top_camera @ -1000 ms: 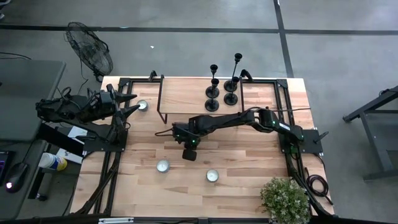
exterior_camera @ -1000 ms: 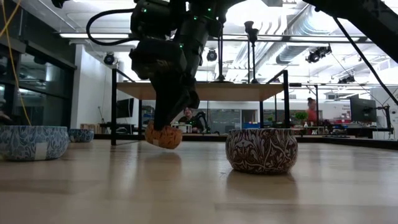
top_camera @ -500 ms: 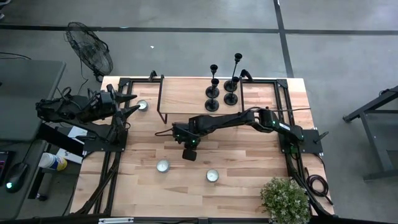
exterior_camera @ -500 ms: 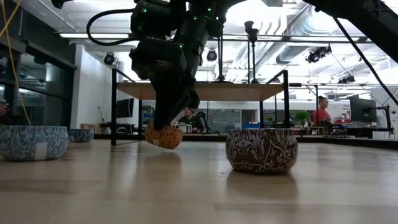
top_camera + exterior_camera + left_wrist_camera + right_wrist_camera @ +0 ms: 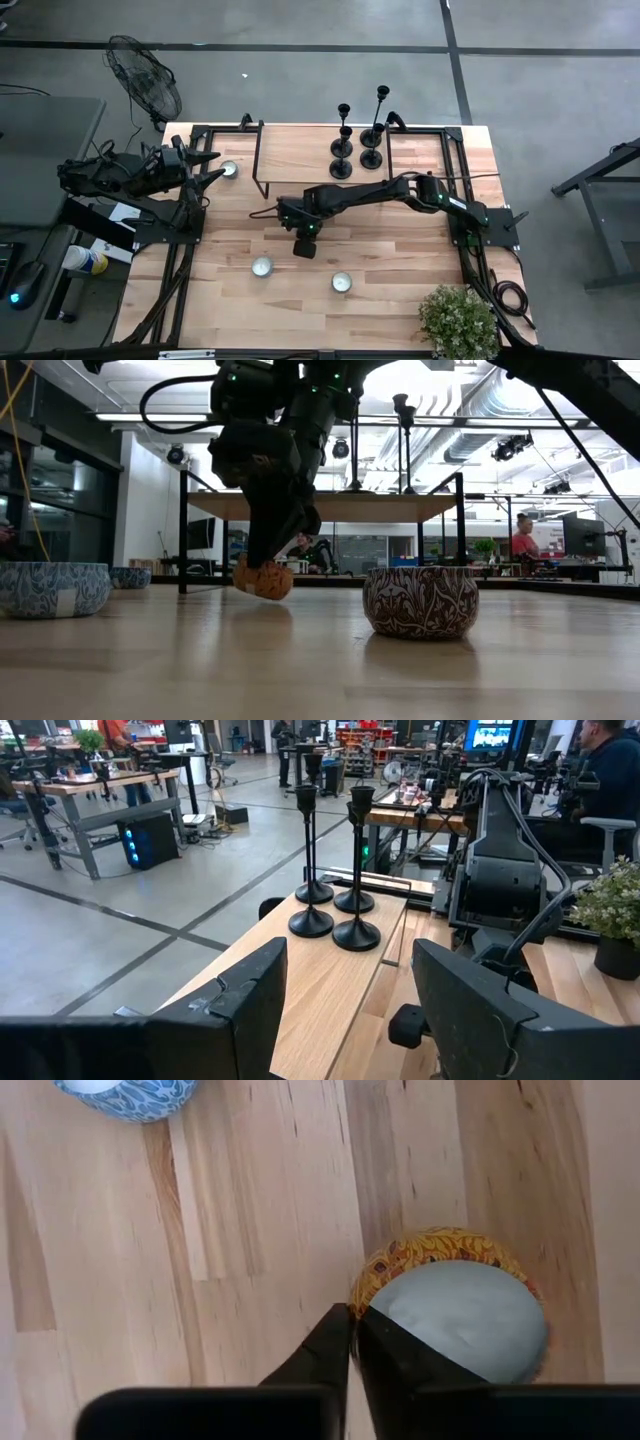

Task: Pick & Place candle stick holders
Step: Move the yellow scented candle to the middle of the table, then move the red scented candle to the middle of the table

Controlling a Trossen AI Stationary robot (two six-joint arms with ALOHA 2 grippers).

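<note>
fig.: table seen from above, w/ both arms. landmark = the raised shelf at the far edge of the table.

the candle stick holders, four matte black pieces of differing heights, stand upright in a tight cluster on the shelf's right half, bases just beside one another; long axis of each = vertical (thin stem, flared foot, small cup on top). in the left wrist view the same cluster shows standing on the shelf board, across from that arm.

right gripper hangs in front of the shelf, near table centre, pointing down. its fingers are nearly together, pinching the rim of an orange-patterned candle tin; low view shows the tin tilted, one edge at the table top. so the holders lie behind and to the right of this gripper, up on the shelf, apart from it.

left gripper waits off the shelf's left end, jaws spread wide, holding nothing; it faces along the shelf toward the cluster.

judgement: the right arm is nearer the holders but is busy w/ the tin; a grasp would prob. come side-on at a stem.

other tins: one by the shelf's left end, two in front. no brand or legible writing visible.
</note>
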